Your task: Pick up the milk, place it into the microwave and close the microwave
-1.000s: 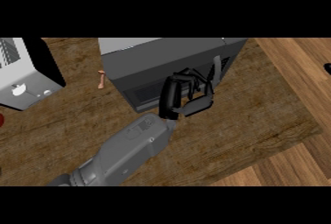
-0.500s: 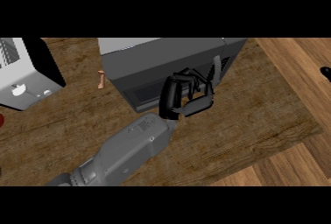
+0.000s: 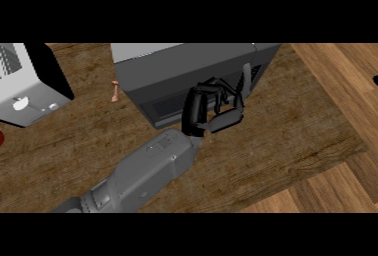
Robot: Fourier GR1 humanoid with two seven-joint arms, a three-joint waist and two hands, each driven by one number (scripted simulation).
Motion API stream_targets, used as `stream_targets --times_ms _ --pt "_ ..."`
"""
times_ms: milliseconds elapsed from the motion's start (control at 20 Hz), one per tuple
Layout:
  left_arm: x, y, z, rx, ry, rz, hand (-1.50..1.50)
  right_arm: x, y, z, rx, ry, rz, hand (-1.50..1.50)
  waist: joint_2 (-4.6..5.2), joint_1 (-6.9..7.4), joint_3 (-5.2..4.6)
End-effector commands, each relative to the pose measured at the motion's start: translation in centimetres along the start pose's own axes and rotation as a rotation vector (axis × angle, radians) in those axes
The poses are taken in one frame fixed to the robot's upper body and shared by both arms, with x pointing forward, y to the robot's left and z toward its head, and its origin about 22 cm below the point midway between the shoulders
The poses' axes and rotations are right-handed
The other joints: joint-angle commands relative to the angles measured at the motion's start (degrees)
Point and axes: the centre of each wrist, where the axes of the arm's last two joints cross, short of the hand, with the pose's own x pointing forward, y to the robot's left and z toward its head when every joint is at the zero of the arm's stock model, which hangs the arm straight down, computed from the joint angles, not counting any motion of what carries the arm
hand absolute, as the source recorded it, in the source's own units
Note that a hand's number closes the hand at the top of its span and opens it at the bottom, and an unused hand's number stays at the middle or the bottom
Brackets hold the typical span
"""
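Observation:
The dark grey microwave (image 3: 184, 65) stands at the back middle of the wooden counter. Its handle (image 3: 246, 82) shows as a thin edge at the front right, and the door looks shut. My left hand (image 3: 210, 107) is at the microwave's front with its fingers curled at the door and its thumb below. Its grey forearm runs in from the lower left. No milk shows in this view; whether it is inside the microwave is hidden. Only a black sliver of my right hand (image 3: 376, 80) shows at the right edge.
A white appliance with a black side (image 3: 29, 85) stands at the back left. A small brown object (image 3: 115, 91) lies between it and the microwave. A red thing (image 3: 1, 137) peeks in at the left edge. The counter's edge (image 3: 325, 165) runs diagonally at the right.
My right hand has slipped further out past the right edge. The left hand stays at the microwave door, almost unmoved.

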Motion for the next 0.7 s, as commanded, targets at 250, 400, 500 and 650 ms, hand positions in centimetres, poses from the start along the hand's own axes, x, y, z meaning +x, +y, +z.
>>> stream_targets --times_ms 250,400,500,650 --pt "0.2 0.4 -2.3 -0.034 -0.005 -0.064 1.50 0.4 0.1 -0.6 0.054 0.003 -0.026 -1.50 0.74 -0.05 0.04" --pt "-0.5 0.9 -2.0 -0.009 0.023 -0.111 1.50 0.7 -0.1 -0.7 0.066 -0.027 -0.042 -1.50 0.85 -0.48 0.17" --pt "-1.2 1.4 -1.5 0.016 0.043 -0.165 1.50 0.4 0.2 -0.9 0.094 -0.023 -0.065 -1.50 0.73 0.09 0.18" --pt "-1.7 2.0 -1.3 0.058 0.099 -0.174 1.50 1.2 0.1 -1.2 0.119 -0.024 -0.054 -1.50 0.49 0.55 0.03"
